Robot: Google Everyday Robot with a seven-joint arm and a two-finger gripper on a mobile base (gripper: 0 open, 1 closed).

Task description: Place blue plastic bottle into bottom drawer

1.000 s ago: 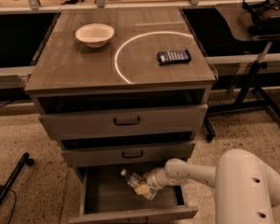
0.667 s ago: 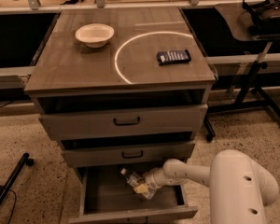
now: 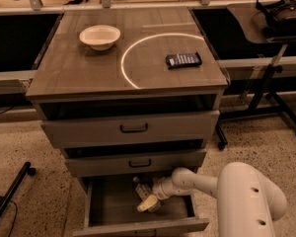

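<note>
The blue plastic bottle (image 3: 142,188) is a small clear bottle with a white cap and a pale label. It lies tilted inside the open bottom drawer (image 3: 108,206), cap toward the back left. My gripper (image 3: 148,204) reaches into the drawer from the right and sits right against the bottle's lower end. The pale arm (image 3: 197,181) runs from the gripper to the white robot body at the lower right.
The two upper drawers (image 3: 133,128) with black handles stand slightly open above the arm. On the cabinet top are a white bowl (image 3: 99,36) and a dark blue flat packet (image 3: 183,59). A black stand (image 3: 266,88) is to the right, and a black leg (image 3: 10,194) is on the floor to the left.
The arm and robot body have shifted slightly to the left. The bottle and gripper stay at almost the same spot in the bottom drawer.
</note>
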